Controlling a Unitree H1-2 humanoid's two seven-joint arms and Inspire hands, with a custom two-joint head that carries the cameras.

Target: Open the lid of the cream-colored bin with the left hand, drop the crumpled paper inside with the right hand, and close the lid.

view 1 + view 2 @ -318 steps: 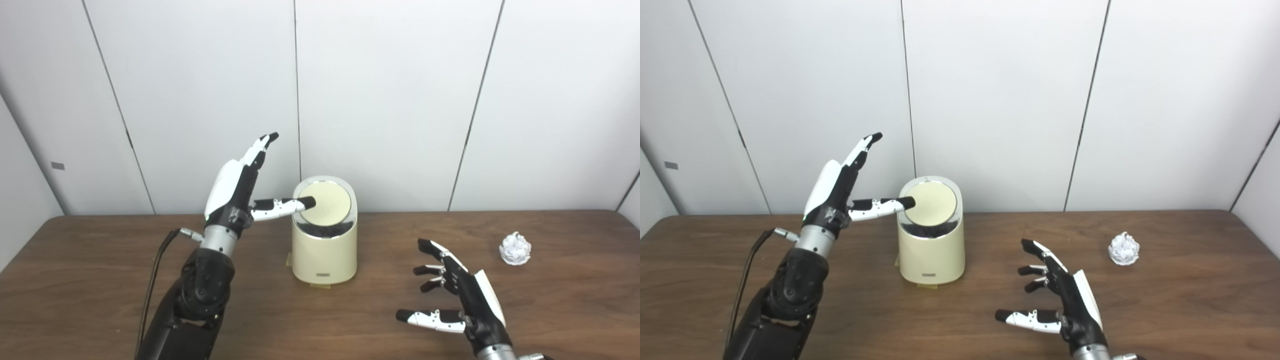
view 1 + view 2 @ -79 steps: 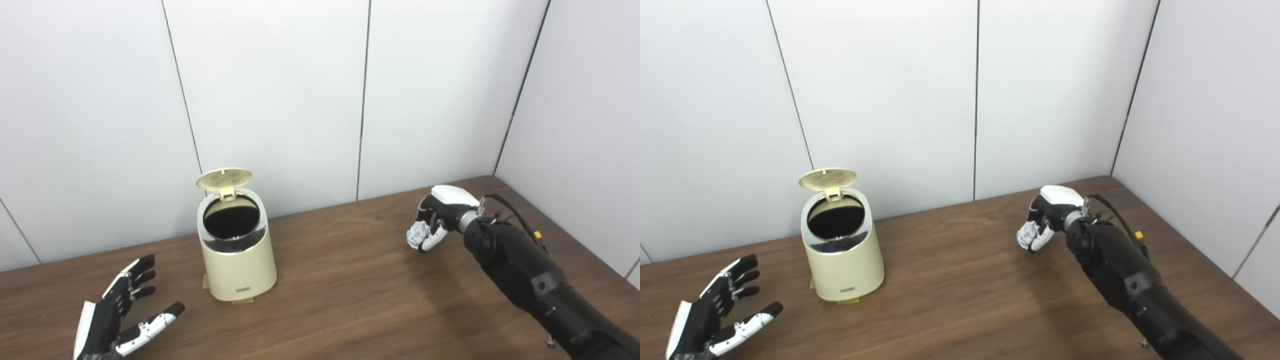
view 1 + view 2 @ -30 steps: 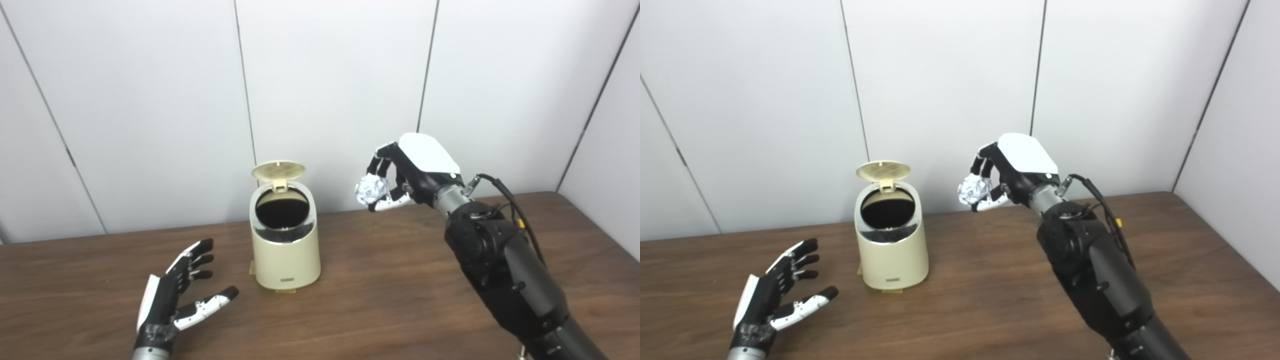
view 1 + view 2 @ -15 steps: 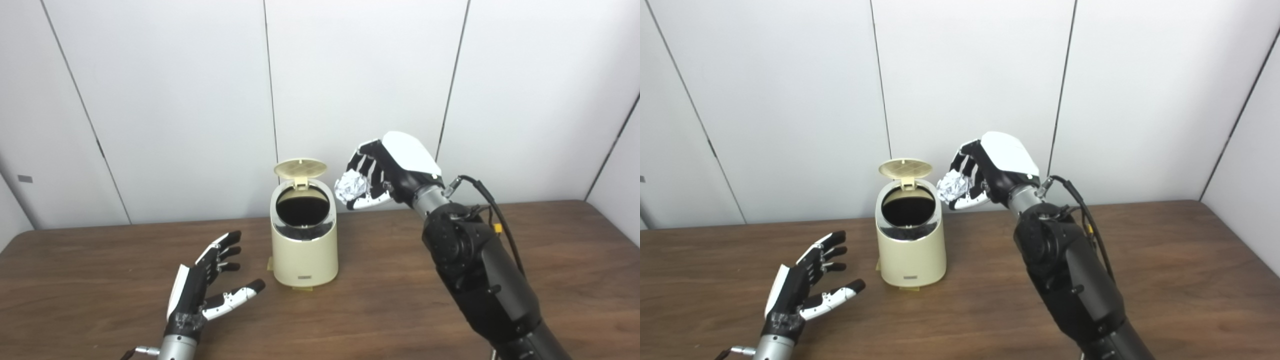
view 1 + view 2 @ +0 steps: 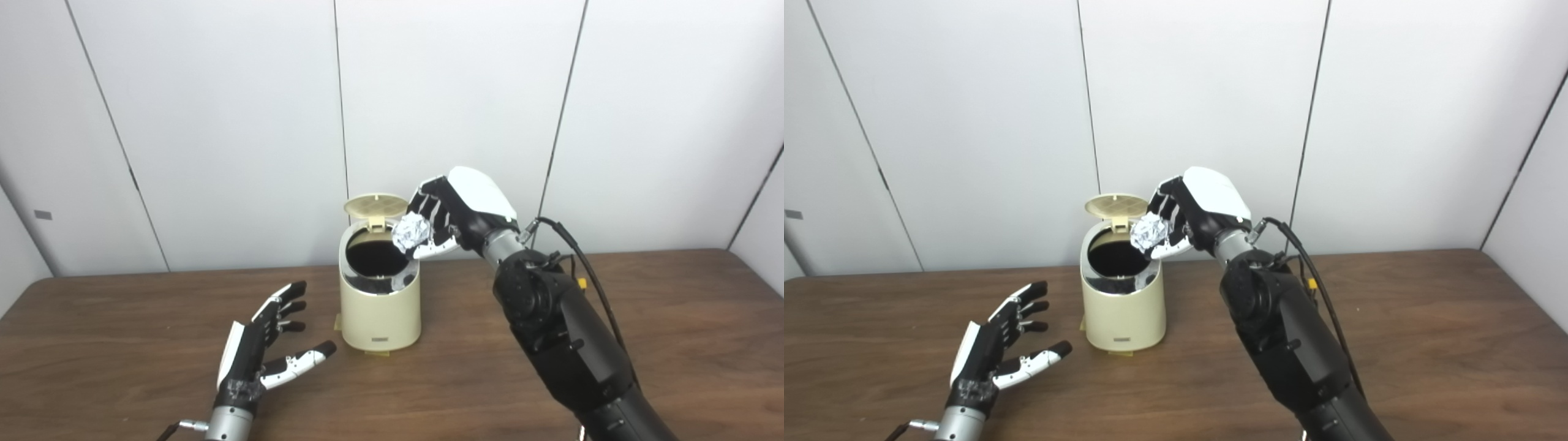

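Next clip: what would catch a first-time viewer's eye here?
The right hand, raised at mid-table, holds the crumpled paper over the right edge of the cream-colored bin. Its lid stands open at the back. The left hand waits low near the table's front, fingers spread.

the bin (image 5: 380,306) is standing on the table (image 5: 674,318), toward the back and a little left of centre, close in front of the wall panels (image 5: 245,122). its lid (image 5: 375,206) is standing raised at the rear of the opening, tilting back toward the wall. the right hand (image 5: 456,214) is hovering above the bin's right rim, and the crumpled paper (image 5: 411,232) is sitting in its fingers, over the right edge of the opening and clear of the inside. the left hand (image 5: 260,355) is waiting low over the table, in front of the bin and to its left, apart from it.
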